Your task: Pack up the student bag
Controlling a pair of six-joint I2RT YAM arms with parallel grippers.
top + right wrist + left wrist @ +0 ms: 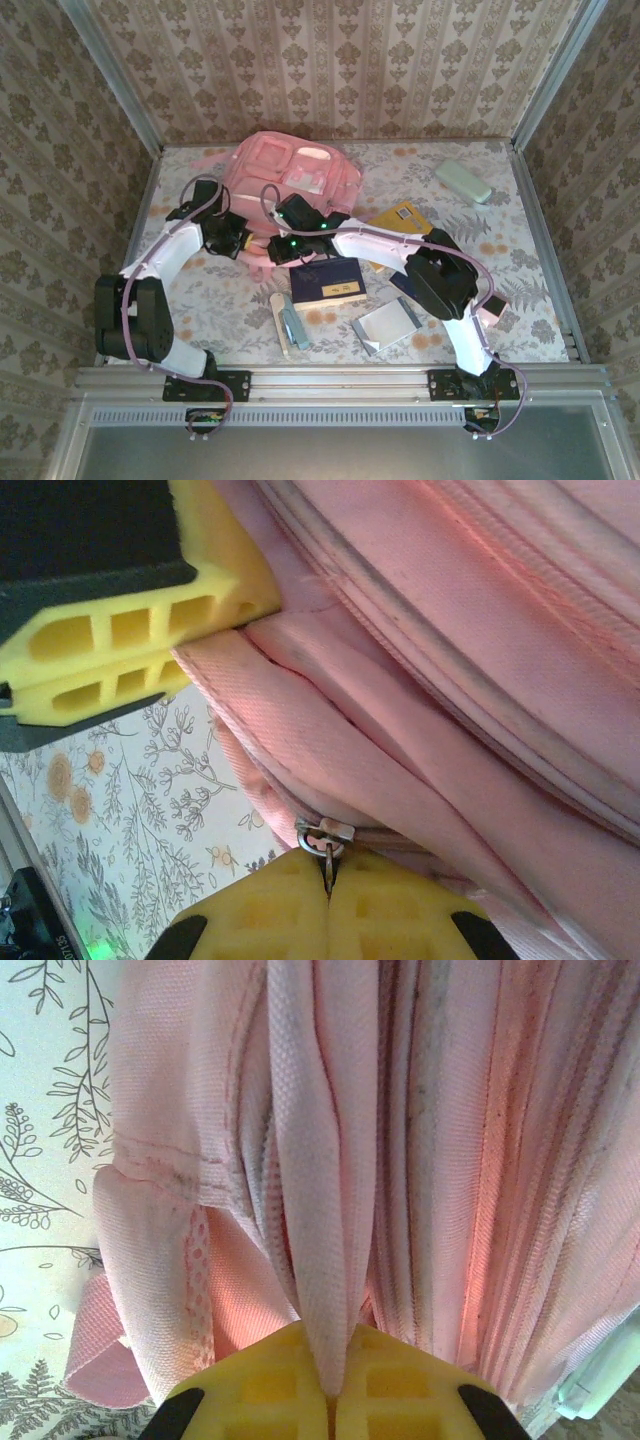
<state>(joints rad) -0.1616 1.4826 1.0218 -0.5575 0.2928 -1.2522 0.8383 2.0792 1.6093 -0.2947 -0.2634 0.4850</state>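
The student bag (292, 170), a big pink backpack, lies at the back middle of the table. Both grippers meet at its near edge. My left gripper (238, 240) is shut on a fold of the bag's pink fabric (328, 1260), which runs up from between the yellow pads (262, 1385). My right gripper (284, 245) is shut on the metal zipper pull (326, 840) of the bag (450, 650), and the slider sits right at the fingertips (270, 910). In the right wrist view the left gripper's yellow fingers (120, 645) press the fabric at the upper left.
A dark blue notebook (329, 282) lies under the right arm, with a yellow book (400, 218) behind it. A silver pouch (388, 325) and a ruler with pens (285, 320) lie near the front. A mint-green case (462, 182) rests at the back right.
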